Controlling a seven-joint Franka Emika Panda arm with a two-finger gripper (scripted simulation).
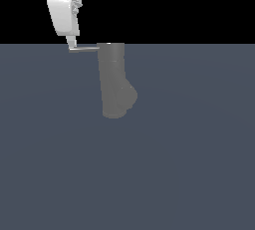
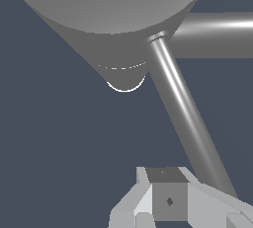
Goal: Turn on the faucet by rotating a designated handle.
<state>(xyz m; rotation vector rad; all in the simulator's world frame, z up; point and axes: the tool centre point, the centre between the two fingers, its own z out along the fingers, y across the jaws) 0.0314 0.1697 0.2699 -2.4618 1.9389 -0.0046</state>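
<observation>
Fingers [image 2: 170, 200]: nearest in the wrist view, pale grey and white faceted blocks with flat, hard-edged faces and a darker square pad face between them. In the exterior view the fingers [image 1: 72, 45] hang as a slim white tip under the boxy, glossy white hand at the outer end of the handle. How far open they are I cannot tell, nor whether they actually clamp the rod or only touch it.

Handle [image 2: 185, 111]: a thin, straight, smooth rod with a bright metallic streak along its length, running from beside the fingers up to a small collar where it joins the faucet body. In the exterior view the handle [image 1: 85, 49] sticks out level from the cylinder's top toward the exterior view's left, its free end meeting the finger tip.

Faucet [image 1: 112, 77]: a plain matte grey upright cylinder, much thicker than the rod, standing on the surface near the middle of the exterior view. A short stubby spout branches off its lower part, angled toward the exterior view's right. In the wrist view the faucet [image 2: 106, 10] fills the far part as a broad, dull, rounded mass.

Table [image 1: 189, 164]: flat, even slate blue, with no texture.

Backdrop: solid black beyond the far edge.
</observation>
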